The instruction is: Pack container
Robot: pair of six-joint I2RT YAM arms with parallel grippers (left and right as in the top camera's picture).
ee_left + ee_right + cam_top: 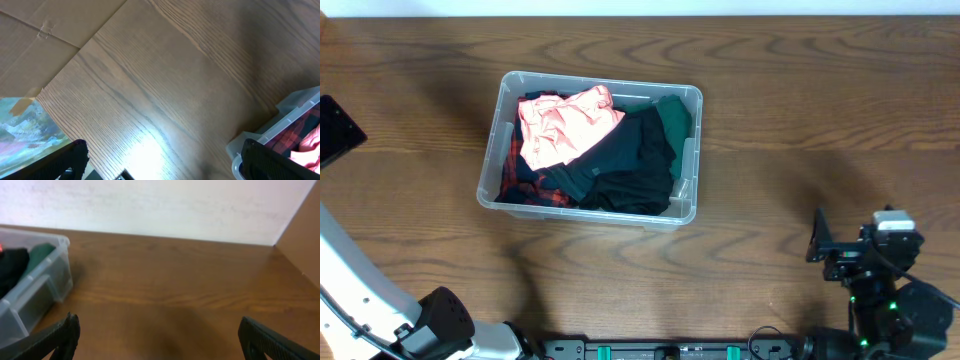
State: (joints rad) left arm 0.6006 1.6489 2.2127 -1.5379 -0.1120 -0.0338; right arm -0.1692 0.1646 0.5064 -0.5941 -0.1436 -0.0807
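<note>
Near the table's (pixel 800 90) front edge, the right gripper (pixel 157 330) hangs low and level, jaws spread wide on nothing, facing the wall (pixel 150 205); the left gripper (pixel 165 150), equally wide and empty, tilts down at bare wood. The left arm is held out to the left; the right arm is still moving. Well apart, mid-table, the container (pixel 688 170) brims with pink, black, green and plaid clothes (pixel 620 160); packing looks finished, nothing loose in view
</note>
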